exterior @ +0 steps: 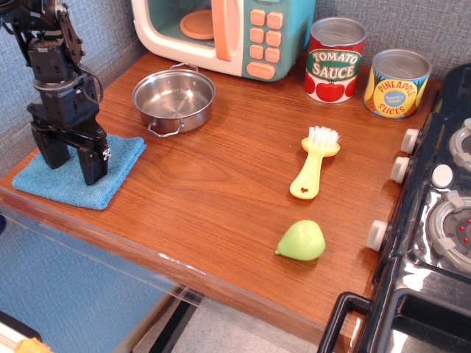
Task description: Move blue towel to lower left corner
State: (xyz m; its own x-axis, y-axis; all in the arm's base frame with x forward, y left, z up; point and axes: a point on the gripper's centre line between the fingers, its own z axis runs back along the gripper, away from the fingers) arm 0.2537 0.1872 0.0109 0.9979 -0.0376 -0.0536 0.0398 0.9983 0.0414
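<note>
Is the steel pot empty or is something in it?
Empty. The steel pot stands upright near the microwave, and its bare shiny bottom shows, with nothing inside.

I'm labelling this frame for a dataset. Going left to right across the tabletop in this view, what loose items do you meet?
blue towel → steel pot → green pear → yellow brush → tomato sauce can → pineapple slices can

Wood tabletop [221, 184]: towel [110, 165], pot [174, 99], brush [315, 170], pear [302, 240]

One raised front view looks down across the tabletop [221, 184].
</note>
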